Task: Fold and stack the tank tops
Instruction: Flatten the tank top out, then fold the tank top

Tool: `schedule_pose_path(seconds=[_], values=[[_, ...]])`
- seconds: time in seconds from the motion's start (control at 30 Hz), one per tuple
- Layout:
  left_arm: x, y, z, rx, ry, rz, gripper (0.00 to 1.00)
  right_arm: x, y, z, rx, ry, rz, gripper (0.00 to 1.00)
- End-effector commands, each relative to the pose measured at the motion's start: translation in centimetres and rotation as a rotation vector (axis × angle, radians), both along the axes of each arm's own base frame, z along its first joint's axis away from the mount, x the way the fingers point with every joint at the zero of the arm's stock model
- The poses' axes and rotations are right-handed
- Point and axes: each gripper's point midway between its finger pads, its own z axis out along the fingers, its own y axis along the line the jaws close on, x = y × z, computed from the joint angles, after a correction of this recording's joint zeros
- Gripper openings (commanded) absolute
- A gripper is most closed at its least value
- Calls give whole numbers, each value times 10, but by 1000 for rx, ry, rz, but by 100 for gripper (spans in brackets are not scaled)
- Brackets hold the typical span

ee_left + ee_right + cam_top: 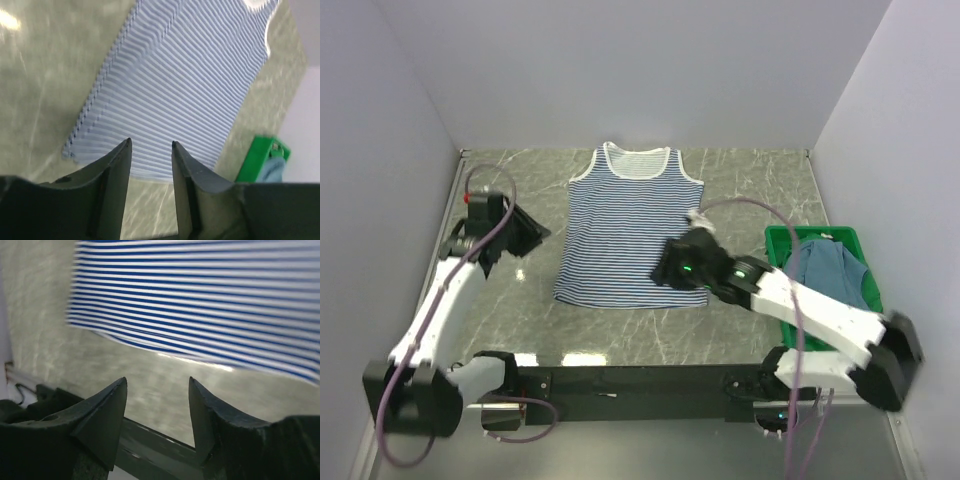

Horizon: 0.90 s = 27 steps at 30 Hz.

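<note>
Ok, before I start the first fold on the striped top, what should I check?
1. Is the striped tank top spread flat on the table? Ok.
2. Is the left gripper open and empty? Ok.
3. Is the right gripper open and empty? Ok.
4. Is the bottom hem between the right gripper's fingers? Not ok. In the right wrist view it lies ahead of the tips.
5. Is the teal tank top out of the way? Ok, it is in the green crate.
6. How high is the left gripper above the table? Cannot tell.
</note>
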Motion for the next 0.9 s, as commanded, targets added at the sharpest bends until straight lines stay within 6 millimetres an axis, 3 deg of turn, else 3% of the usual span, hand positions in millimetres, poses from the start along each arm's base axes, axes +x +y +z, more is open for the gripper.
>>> schedule_pose_path(seconds=[0.0, 0.03, 0.07, 0.1, 0.13, 0.17, 0.2, 0.27, 0.3, 0.33, 0.43, 0.47, 0.53, 0.67, 0.7, 0.87], values=[[44, 31, 14, 131, -23, 57, 41, 25, 74, 52, 5, -155, 26, 57], [59, 43, 30, 139, -57, 89, 40, 32, 96, 35, -46, -145, 44, 56], [69, 46, 23, 143, -25, 101, 39, 31, 116, 36, -56, -152, 86, 54], [77, 58, 26, 129, -24, 135, 36, 30, 147, 62, -10, -189, 128, 50], [88, 63, 40, 109, -53, 151, 34, 31, 169, 38, -66, -167, 163, 50], [96, 75, 39, 101, -46, 183, 34, 33, 179, 35, -108, -189, 175, 50], [101, 79, 43, 96, -53, 197, 34, 33, 208, 36, -115, -200, 204, 49], [112, 93, 58, 86, -74, 232, 33, 36, 227, 31, -140, -207, 222, 47], [115, 97, 62, 85, -79, 241, 34, 37, 240, 39, -121, -221, 231, 46], [120, 99, 73, 76, -102, 244, 33, 35, 250, 21, -146, -204, 250, 46], [127, 113, 81, 51, -119, 267, 33, 32, 270, 5, -179, -202, 273, 44], [130, 114, 81, 45, -122, 267, 33, 34, 277, 8, -169, -211, 275, 43], [132, 114, 81, 30, -123, 261, 32, 33, 287, -9, -189, -196, 290, 42], [134, 109, 69, -1, -117, 245, 31, 35, 306, -23, -192, -195, 304, 41], [135, 108, 66, -4, -115, 246, 30, 36, 306, -36, -215, -182, 306, 40], [132, 106, 46, -18, -83, 239, 29, 29, 313, -62, -221, -136, 331, 40]])
